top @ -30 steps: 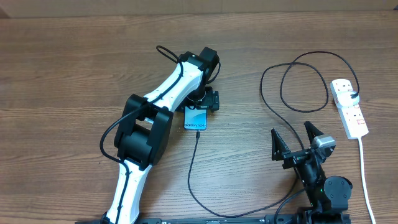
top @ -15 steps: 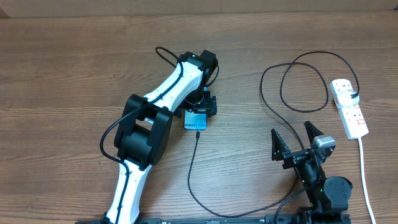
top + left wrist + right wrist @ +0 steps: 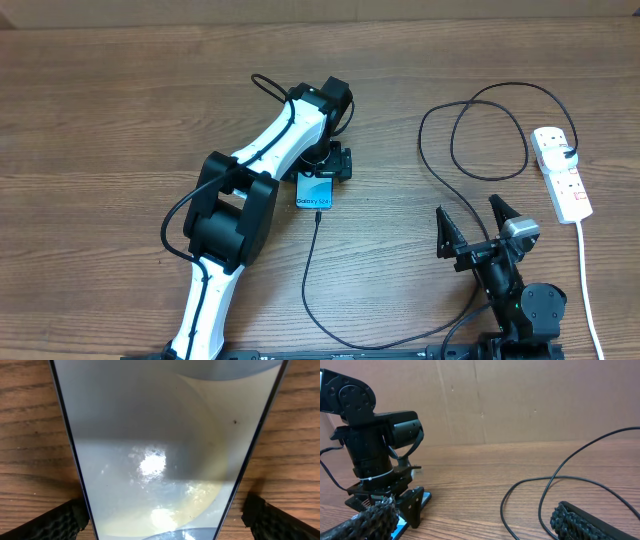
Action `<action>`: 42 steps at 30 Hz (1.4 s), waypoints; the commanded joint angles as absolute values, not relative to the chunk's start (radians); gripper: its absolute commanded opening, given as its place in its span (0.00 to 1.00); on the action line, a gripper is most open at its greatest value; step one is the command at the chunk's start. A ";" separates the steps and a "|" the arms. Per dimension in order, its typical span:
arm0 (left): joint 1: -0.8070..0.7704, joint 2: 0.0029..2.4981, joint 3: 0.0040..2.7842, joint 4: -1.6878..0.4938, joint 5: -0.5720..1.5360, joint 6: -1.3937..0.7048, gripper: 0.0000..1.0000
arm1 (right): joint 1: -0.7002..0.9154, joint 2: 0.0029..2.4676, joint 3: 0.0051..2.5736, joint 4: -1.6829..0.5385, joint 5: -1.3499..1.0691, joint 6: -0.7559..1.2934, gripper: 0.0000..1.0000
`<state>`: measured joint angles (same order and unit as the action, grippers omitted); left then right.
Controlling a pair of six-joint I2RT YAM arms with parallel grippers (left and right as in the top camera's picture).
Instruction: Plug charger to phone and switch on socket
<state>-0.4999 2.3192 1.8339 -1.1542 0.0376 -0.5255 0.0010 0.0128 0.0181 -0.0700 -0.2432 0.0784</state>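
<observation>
Phones: one slim blue-screen smartphone (image 3: 316, 193)
Black cables: one long thin charger cable (image 3: 308, 270)
Power strips: one long white plastic socket strip (image 3: 562, 176)
White cords: one thick white cord (image 3: 588, 290)
Robot arms: two, left arm (image 3: 255, 180) and right arm (image 3: 510, 280)
Tables: one brown wooden table (image 3: 100, 100)

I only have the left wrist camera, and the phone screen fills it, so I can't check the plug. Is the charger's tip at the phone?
Observer: In the overhead view, the charger runs up to the phone and its tip meets the phone's near edge. I cannot tell whether it is fully seated.
Operator: Where is the right gripper?
Observer: The right gripper is open. It is off to the phone's right and apart from the socket.
Operator: Is anything plugged into the socket?
Observer: A white plug sits at its far end. The switches are too small to read.
</observation>
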 commanded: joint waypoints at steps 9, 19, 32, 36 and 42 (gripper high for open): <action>-0.503 2.334 1.805 -1.148 -0.010 -0.546 1.00 | 0.005 0.004 0.008 -0.064 -0.233 0.077 1.00; -0.503 2.334 1.805 -1.178 -0.007 -0.546 1.00 | 0.005 0.004 0.008 -0.064 -0.233 0.077 1.00; -0.495 2.334 1.805 -1.203 0.023 -0.546 1.00 | 0.005 0.004 0.008 -0.064 -0.233 0.077 1.00; -0.495 2.334 1.805 -1.192 0.018 -0.546 1.00 | 0.005 0.004 0.008 -0.064 -0.233 0.077 1.00; -0.496 2.334 1.805 -1.186 0.016 -0.546 1.00 | 0.005 0.004 0.008 -0.064 -0.233 0.077 1.00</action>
<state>-0.4969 2.3192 1.8339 -1.1892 0.0483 -0.5259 0.0006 0.0128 0.0181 -0.0696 -0.2432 0.0784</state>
